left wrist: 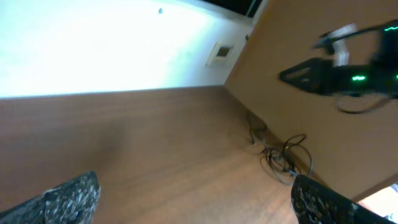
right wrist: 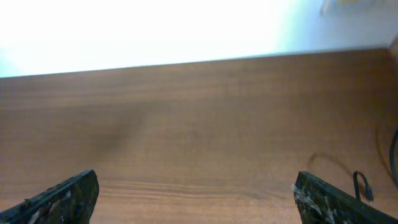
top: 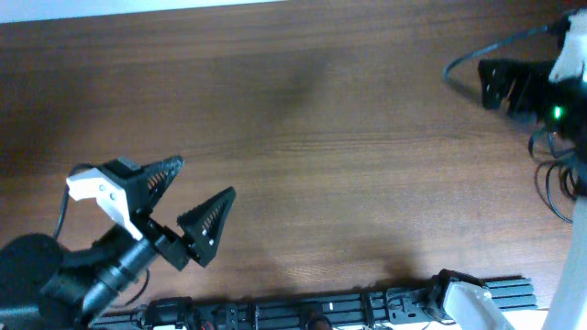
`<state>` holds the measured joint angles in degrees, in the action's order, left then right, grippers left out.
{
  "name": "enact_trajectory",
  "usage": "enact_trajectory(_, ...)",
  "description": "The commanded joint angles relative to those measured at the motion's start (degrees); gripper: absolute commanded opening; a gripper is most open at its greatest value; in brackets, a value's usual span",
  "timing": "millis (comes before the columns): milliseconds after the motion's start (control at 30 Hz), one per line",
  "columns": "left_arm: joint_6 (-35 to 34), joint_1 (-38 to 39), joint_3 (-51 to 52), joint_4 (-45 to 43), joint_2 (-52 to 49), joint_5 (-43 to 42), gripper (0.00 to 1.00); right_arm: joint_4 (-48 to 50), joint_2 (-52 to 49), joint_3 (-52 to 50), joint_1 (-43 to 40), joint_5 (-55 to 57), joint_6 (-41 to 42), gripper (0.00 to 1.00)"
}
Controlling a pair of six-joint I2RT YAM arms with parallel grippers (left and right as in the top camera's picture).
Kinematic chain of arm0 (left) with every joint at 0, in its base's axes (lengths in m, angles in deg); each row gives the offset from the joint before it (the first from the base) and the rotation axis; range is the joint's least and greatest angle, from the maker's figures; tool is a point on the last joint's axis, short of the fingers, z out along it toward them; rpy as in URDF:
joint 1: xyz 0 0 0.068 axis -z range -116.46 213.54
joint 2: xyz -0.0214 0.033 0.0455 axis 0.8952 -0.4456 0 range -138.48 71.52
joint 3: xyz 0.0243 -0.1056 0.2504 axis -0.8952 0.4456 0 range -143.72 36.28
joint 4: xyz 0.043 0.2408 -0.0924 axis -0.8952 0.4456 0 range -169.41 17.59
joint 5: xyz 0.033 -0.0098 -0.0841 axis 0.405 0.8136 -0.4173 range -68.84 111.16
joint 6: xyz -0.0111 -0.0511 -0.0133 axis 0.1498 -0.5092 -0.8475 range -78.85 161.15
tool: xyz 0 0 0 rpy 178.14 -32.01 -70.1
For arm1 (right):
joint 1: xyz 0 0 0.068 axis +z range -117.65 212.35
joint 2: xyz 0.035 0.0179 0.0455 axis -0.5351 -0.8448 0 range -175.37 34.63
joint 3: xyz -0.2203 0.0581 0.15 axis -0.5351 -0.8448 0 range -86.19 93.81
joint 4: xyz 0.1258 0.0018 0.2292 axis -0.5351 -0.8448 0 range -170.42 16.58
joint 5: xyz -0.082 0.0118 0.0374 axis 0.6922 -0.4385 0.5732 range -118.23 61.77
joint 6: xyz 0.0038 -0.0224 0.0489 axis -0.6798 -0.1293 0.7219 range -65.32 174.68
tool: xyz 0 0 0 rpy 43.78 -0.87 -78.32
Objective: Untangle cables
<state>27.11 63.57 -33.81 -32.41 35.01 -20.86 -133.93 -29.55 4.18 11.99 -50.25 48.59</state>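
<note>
Cables (left wrist: 278,159): thin black tangle, woodgrain table (top: 321,137); L gripper (top: 205,178), R gripper (right wrist: 196,180) splayed.

Cables (left wrist: 283,157) sit lower right in left wrist view: thin black cords, loose tangled loops w/ small plug ends, flat on counter (left wrist: 155,143). Overhead: far right edge.

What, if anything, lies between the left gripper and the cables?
Nothing visible does. Only table surface separates the open left gripper from the cables at the far right edge. The right gripper, also open, hangs near them, not across that path.
</note>
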Motion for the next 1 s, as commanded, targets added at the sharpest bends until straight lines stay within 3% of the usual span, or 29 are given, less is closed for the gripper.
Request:
enact_trajectory(0,0.9,0.0,-0.3,0.7,0.9,2.0,0.99,-0.4,9.4,-5.9,2.3,-0.3,-0.7,0.99)
enact_trajectory(200,0.9,0.0,-0.3,0.9,0.9,2.0,0.99,-0.2,26.2,-16.7,3.3,-0.3,-0.7,0.99)
enact_trajectory(333,0.9,0.0,-0.3,0.9,0.9,1.9,0.99,-0.2,32.4,-19.0,3.3,-0.3,-0.7,0.99)
enact_trajectory(967,0.9,0.0,-0.3,1.8,0.9,1.8,0.99,-0.3,33.1,-19.0,3.3,-0.3,-0.7,0.99)
